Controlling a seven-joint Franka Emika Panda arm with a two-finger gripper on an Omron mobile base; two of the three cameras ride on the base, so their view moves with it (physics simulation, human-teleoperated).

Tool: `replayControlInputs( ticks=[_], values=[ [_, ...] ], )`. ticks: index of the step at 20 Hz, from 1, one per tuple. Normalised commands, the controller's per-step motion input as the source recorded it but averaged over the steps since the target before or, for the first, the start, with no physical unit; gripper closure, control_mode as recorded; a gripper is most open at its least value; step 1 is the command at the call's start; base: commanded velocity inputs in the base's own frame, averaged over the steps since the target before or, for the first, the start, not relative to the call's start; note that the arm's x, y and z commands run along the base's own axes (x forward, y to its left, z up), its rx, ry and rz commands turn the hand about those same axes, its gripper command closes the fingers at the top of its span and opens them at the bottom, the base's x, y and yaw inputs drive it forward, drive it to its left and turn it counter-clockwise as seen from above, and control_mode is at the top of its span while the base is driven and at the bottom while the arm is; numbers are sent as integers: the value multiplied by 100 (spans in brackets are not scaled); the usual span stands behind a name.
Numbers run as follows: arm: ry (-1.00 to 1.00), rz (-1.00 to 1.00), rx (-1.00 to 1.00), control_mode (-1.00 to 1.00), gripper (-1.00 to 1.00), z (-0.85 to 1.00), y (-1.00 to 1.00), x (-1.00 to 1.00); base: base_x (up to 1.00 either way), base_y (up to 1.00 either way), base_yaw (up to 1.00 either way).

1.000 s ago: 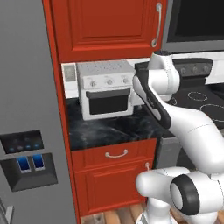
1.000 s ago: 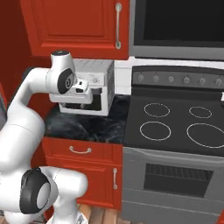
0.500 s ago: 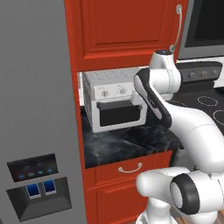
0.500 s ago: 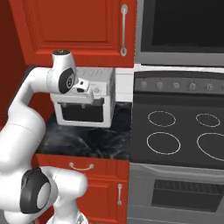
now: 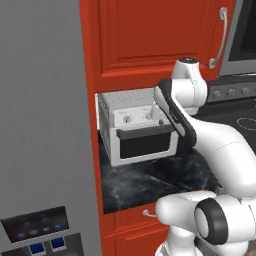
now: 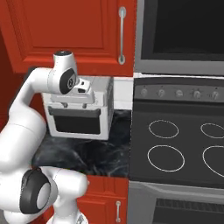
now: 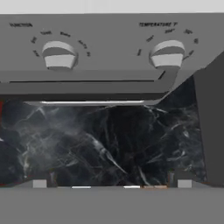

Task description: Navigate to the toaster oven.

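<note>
Since the earlier frames the base has driven left, and both base views have slid with it: the oven [image 5: 140, 131] now sits near the middle of the left base view, and the grey fridge [image 5: 45, 125] takes up more of that view's left side. Against the arm the oven sits nearer and lower in view than before.

The oven stands on the dark marbled bench [image 5: 150, 180], under the red cabinet [image 5: 155, 35], just ahead of the hand [image 6: 83, 87] and slightly below it. From the right base view the hand hangs in front of the oven's knob row, above its dark door [image 6: 74, 124]. The hand view looks across two knobs [image 7: 59, 54] and the door's edge down onto the bench [image 7: 105, 140]; whether the hand touches the oven I cannot tell.

Only two small tips [image 7: 39, 183] show at the bottom of the hand view, far apart, so the hand looks spread and holds nothing.

To the hand's right lies the black stove [image 6: 179, 148], with the microwave [image 6: 179, 35] above it.
</note>
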Motion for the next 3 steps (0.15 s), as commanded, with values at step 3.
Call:
replayControlInputs(
  ticks=[3],
  values=[
    [0,0,0,100,-100,0,0,0,29,0,0]
  ],
)
